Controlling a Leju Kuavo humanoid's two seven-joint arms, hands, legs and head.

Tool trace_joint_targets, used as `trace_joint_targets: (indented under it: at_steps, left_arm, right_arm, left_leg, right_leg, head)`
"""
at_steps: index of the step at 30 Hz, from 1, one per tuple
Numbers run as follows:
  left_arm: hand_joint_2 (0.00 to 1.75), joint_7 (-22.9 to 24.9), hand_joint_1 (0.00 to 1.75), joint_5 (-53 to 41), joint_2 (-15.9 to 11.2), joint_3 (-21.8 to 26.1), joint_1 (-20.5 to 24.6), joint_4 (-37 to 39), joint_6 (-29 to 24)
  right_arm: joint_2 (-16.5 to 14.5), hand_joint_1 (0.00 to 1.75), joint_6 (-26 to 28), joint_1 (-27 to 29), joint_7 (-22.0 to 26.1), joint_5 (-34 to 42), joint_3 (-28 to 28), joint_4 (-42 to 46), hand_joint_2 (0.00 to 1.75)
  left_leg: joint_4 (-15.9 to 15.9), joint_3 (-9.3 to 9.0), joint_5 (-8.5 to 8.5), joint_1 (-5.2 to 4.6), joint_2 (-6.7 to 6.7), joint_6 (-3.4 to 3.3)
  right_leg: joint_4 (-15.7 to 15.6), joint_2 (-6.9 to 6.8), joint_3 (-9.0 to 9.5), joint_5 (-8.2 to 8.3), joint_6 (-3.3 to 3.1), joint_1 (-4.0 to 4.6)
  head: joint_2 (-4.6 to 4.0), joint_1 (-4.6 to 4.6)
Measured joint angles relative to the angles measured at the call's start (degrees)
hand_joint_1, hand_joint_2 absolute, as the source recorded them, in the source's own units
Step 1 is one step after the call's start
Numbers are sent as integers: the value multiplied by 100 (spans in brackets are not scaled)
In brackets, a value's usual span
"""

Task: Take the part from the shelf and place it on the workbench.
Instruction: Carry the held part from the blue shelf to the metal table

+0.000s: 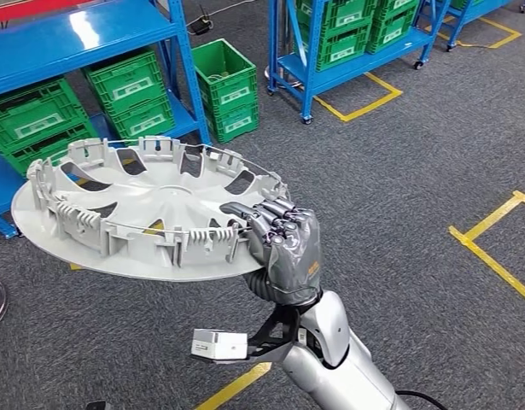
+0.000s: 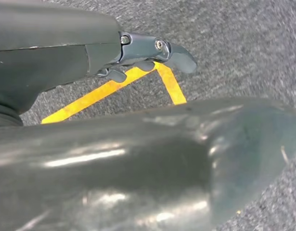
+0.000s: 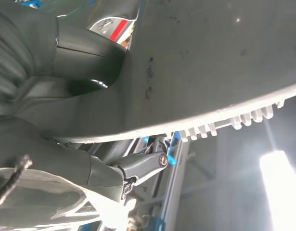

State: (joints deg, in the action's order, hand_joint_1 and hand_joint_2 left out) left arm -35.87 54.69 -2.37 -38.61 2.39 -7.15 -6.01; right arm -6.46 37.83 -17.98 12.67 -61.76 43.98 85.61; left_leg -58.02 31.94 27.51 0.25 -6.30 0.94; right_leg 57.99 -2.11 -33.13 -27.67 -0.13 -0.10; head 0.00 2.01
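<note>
Head view, nearest: right robot hand (image 1: 287, 248) at the end of a silver arm, dark fingers (image 1: 272, 218) curled over the near rim of one grey wheel cover (image 1: 143, 213). The cover is held out roughly level above the carpet (image 1: 388, 213), inner side up, ribs and clips showing round the rim. A small white box (image 1: 218, 344) juts from the wrist on a black bracket.

Right wrist view adds the underside: the cover's smooth face (image 3: 219, 62) with scuff marks, the thick thumb (image 3: 84, 53) pressed against it, a dark finger (image 3: 139, 166) reaching over the toothed rim on the other side. So the right robot hand is clamped on the cover, thumb below, fingers above. The head view does not show the thumb.

Left wrist view: left robot hand (image 2: 102, 53) above the carpet (image 2: 240, 43), slim dark fingers (image 2: 157, 50) extended with nothing in them, apart from the thumb. A yellow floor line (image 2: 113, 86) with a corner runs beneath. A dark, glossy, blurred shape takes up the lower part; cannot tell what it is.

Farther out in the head view: yellow floor lines (image 1: 492, 248) in about four places. At least three blue racks, one far left (image 1: 85, 38), one far centre (image 1: 311, 68) and one beyond it at the upper right. Green crates: at least four under the left rack (image 1: 131, 90), two stacked on the floor just beside it (image 1: 227, 90), several more on the far rack (image 1: 343, 34), count unclear.
</note>
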Motion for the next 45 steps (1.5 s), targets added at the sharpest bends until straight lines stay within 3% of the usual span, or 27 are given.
trace_joint_targets:
  at_steps: [2,4,6,7,8,10,12,13,15,16,17,19,21,22,23,25,27,28,30,32,34,36,37,39,41,43,45]
  left_arm:
    - [0,-2,0,13,2,-27,3,1,1]
    - [0,-4,0,27,-7,-65,-11,2,0]
    - [0,-5,0,36,-22,-109,-32,3,1]
    - [0,-7,0,38,-29,-132,-37,3,4]
    - [0,-10,0,43,-36,-157,-36,3,7]
    - [0,-16,0,67,-52,-219,-28,7,12]
    - [0,-17,0,96,-67,-283,-17,14,13]
    - [0,-17,0,108,-73,-312,-11,18,13]
    - [0,-17,0,119,-78,-363,0,17,18]
    - [0,-17,0,123,-80,-386,5,17,25]
    - [0,-17,0,126,-82,-403,6,18,33]
    - [0,-16,0,128,-93,-426,-7,21,54]
    - [0,-10,0,128,-108,-443,-19,23,71]
    - [0,-8,0,128,-114,-451,-16,24,77]
    - [0,-7,0,128,-117,-457,-9,24,80]
    - [0,-6,0,128,-121,-479,6,24,84]
    - [0,0,0,128,-128,-515,12,24,85]
    - [0,5,0,128,-132,-533,13,24,87]
    - [0,13,0,130,-143,-558,27,24,96]
    - [0,16,0,140,-146,-582,44,24,106]
    - [0,20,0,156,-154,-608,34,24,109]
    - [0,26,0,164,-171,-635,11,24,108]
    - [0,28,0,166,-180,-650,4,24,107]
    - [0,31,0,176,-193,-678,2,24,107]
    - [0,31,0,195,-199,-697,1,25,108]
    - [0,33,0,209,-199,-710,-3,26,109]
    - [0,34,0,213,-195,-726,1,26,109]
  right_arm:
    - [-7,175,0,-4,-1,-26,1,-3,175]
    - [-13,175,1,-6,-3,-54,2,-9,175]
    - [-14,175,3,-3,-16,-102,1,-24,175]
    - [-14,175,5,-1,-28,-137,1,-32,175]
    - [-14,175,9,0,-42,-181,1,-40,175]
    - [-17,175,14,-7,-75,-279,2,-47,175]
    - [-21,175,15,-24,-107,-355,1,-50,175]
    - [-22,175,15,-32,-117,-378,1,-52,175]
    - [-22,175,16,-37,-125,-402,1,-54,175]
    - [-22,175,17,-42,-126,-407,2,-56,175]
    - [-22,175,17,-52,-126,-409,5,-58,175]
    - [-22,175,17,-73,-131,-410,11,-73,175]
    - [-22,175,17,-72,-145,-411,13,-98,175]
    - [-21,175,17,-70,-152,-410,13,-111,175]
    - [-21,175,17,-69,-158,-409,12,-121,175]
    - [-21,175,17,-80,-161,-410,11,-131,175]
    - [-25,175,17,-94,-156,-427,11,-131,175]
    - [-26,175,17,-95,-154,-435,8,-131,175]
    - [-28,175,17,-87,-146,-445,-6,-130,175]
    - [-38,175,17,-89,-125,-450,-19,-129,175]
    - [-54,175,17,-91,-95,-452,-21,-130,175]
    - [-63,175,17,-83,-77,-452,-24,-136,175]
    - [-64,175,17,-78,-71,-451,-28,-140,175]
    - [-66,175,17,-69,-57,-450,-37,-148,175]
    - [-73,175,17,-71,-42,-444,-44,-148,175]
    - [-86,175,17,-72,-35,-435,-54,-146,175]
    - [-95,175,17,-56,-32,-432,-66,-145,175]
  left_leg:
    - [-311,116,255,28,253,53]
    - [-1041,410,657,45,521,80]
    - [-1573,632,814,46,584,87]
    - [-1550,614,730,47,595,82]
    - [-1282,483,540,50,626,70]
    - [-509,120,161,70,852,34]
    - [-46,-80,54,83,1052,7]
    - [6,-93,74,76,1064,-7]
    - [45,-84,46,73,947,-63]
    - [66,-81,22,75,881,-102]
    - [88,-77,1,79,806,-136]
    - [94,-58,-12,59,651,-167]
    - [92,-47,-11,35,480,-171]
    - [91,-44,-9,25,402,-172]
    - [91,-47,-7,16,331,-173]
    - [89,-58,8,-11,203,-162]
    - [77,-62,22,-42,87,-128]
    - [73,-62,26,-51,29,-108]
    - [64,-69,46,-40,-49,-56]
    - [-131,-2,214,-9,173,5]
    - [-785,270,585,20,499,51]
    - [-1472,577,839,31,587,82]
    - [-1565,627,807,36,592,92]
    - [-1097,421,435,65,646,110]
    - [-384,99,120,129,966,131]
    - [-96,-7,101,157,1199,109]
    - [-60,5,104,143,1088,36]
  right_leg:
    - [-33,107,-14,51,-77,-30]
    - [-37,223,-39,78,-115,-38]
    - [-35,375,-56,97,-115,-36]
    - [-34,454,-60,107,-105,-36]
    - [-32,533,-60,117,-91,-39]
    - [-19,671,-70,135,-53,-34]
    - [1,792,-127,165,10,-33]
    - [1,848,-162,187,51,-39]
    - [-4,872,-234,214,128,-56]
    - [71,756,-296,157,152,-50]
    - [253,601,-400,37,170,-42]
    - [958,310,-734,-340,195,-40]
    - [1555,250,-991,-545,209,-47]
    - [1565,236,-974,-498,205,-46]
    - [1352,208,-840,-364,190,-42]
    - [546,-2,-369,-65,126,0]
    - [17,-184,-68,49,45,58]
    - [-37,-191,-44,36,15,81]
    - [-65,-53,-58,77,-45,72]
    - [-108,69,-55,121,-106,34]
    - [-126,197,-51,140,-133,11]
    - [-120,350,-51,142,-135,8]
    - [-111,429,-51,143,-134,5]
    - [-75,591,-51,137,-118,-10]
    - [-6,744,-96,125,-70,-16]
    - [46,886,-193,145,11,-27]
    - [45,1010,-273,186,94,-52]
  head:
    - [0,-13]
    - [0,-21]
    - [0,-21]
    - [0,-22]
    - [0,-22]
    - [0,-22]
    - [0,-18]
    - [0,-19]
    - [0,-15]
    - [0,-1]
    - [0,17]
    - [0,47]
    - [0,46]
    - [0,46]
    - [0,46]
    - [0,46]
    - [0,42]
    - [0,41]
    - [0,44]
    - [0,32]
    - [0,15]
    - [0,13]
    - [0,13]
    - [0,13]
    - [0,13]
    - [1,4]
    - [1,-2]
